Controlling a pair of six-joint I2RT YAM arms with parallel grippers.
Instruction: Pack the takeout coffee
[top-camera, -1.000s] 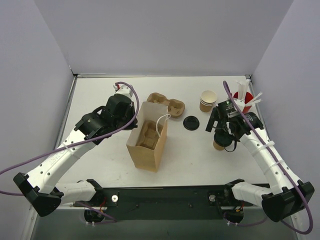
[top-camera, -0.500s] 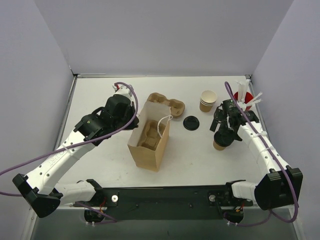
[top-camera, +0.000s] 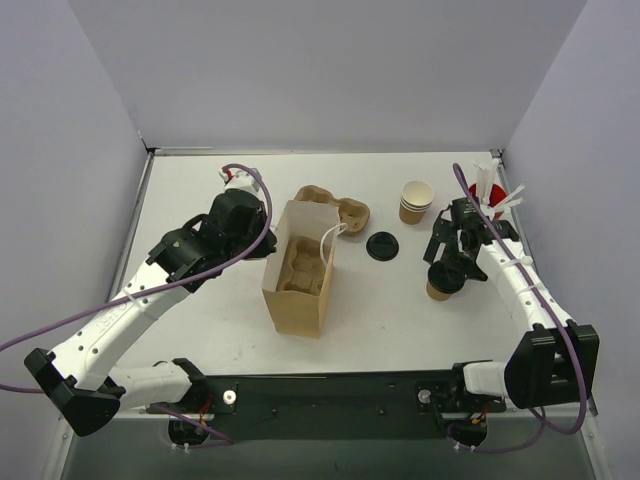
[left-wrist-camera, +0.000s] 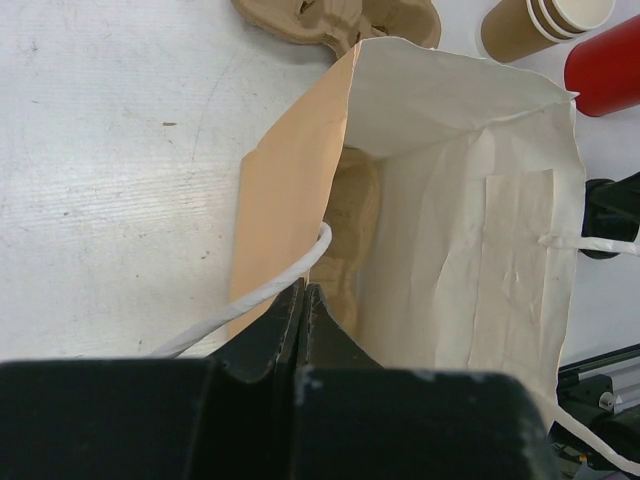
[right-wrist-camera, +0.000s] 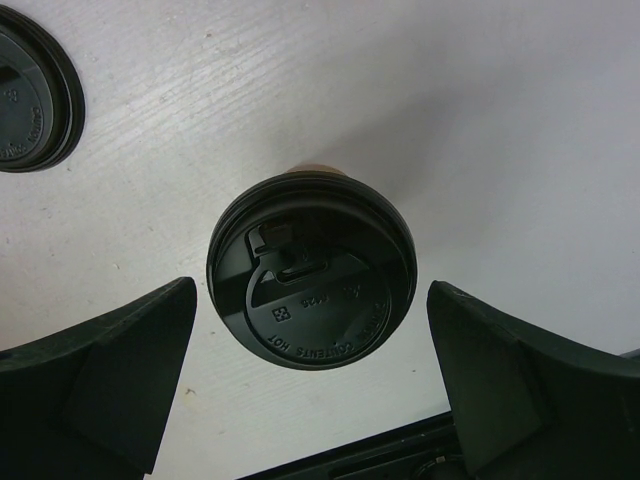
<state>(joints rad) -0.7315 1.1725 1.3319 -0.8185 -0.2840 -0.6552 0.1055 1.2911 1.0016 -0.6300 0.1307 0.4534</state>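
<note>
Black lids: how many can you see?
2. One black lid caps the cup under the right gripper; a loose lid lies on the table between bag and cup. Others may be hidden.

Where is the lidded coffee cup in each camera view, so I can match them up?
Top external: the lidded coffee cup stands right of centre, below and right of the loose black lid.
Left wrist: not in it.
Right wrist: centre of the frame, seen from above.
Shared landmark: the loose black lid, which sits in the upper left corner of the right wrist view.
</note>
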